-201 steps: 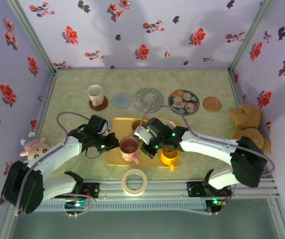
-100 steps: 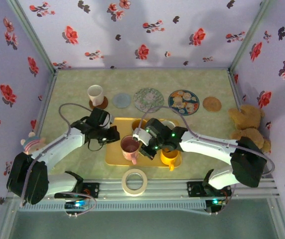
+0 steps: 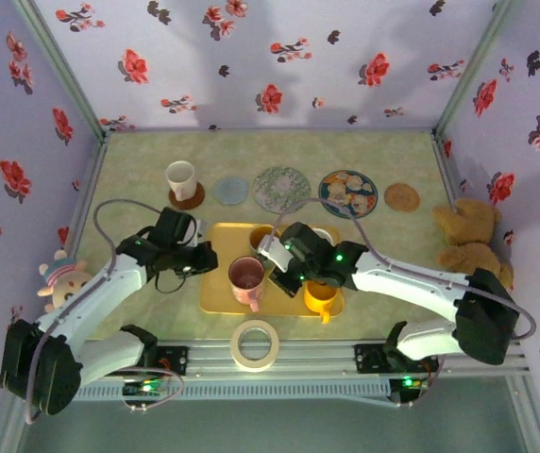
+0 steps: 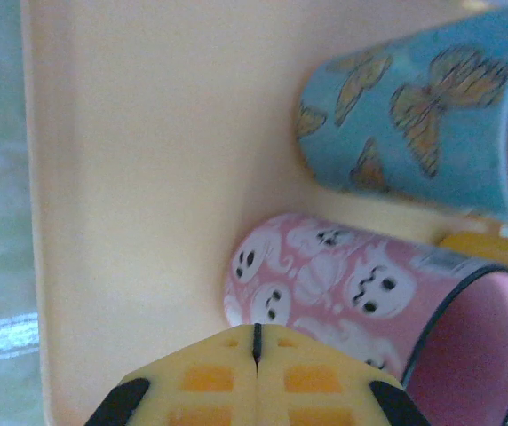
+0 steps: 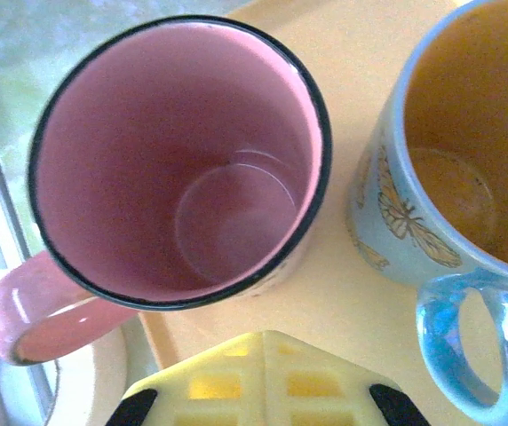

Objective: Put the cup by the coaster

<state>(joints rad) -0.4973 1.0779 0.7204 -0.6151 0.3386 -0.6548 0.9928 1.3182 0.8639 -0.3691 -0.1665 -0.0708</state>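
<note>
A pink ghost-print cup (image 3: 246,277) stands upright on the yellow tray (image 3: 215,297), handle toward the near edge. My left gripper (image 3: 206,257) is shut and empty just left of it, over the tray's left rim; in the left wrist view its tips (image 4: 256,333) sit close to the cup's side (image 4: 343,275). My right gripper (image 3: 279,275) is shut and empty just right of the cup, tips (image 5: 267,335) near its rim (image 5: 183,160). Coasters line the back: grey-blue (image 3: 231,190), patterned (image 3: 281,187), colourful (image 3: 347,192), cork (image 3: 401,196).
A blue butterfly cup (image 5: 467,177) and a yellow cup (image 3: 320,298) share the tray. A white cup (image 3: 181,178) stands on a brown coaster at the back left. A tape roll (image 3: 255,344) lies near the front rail. Plush toys sit at both sides.
My left gripper has drawn back a little to the left and away from the pink cup. The right arm has risen slightly. The cups stay put.
</note>
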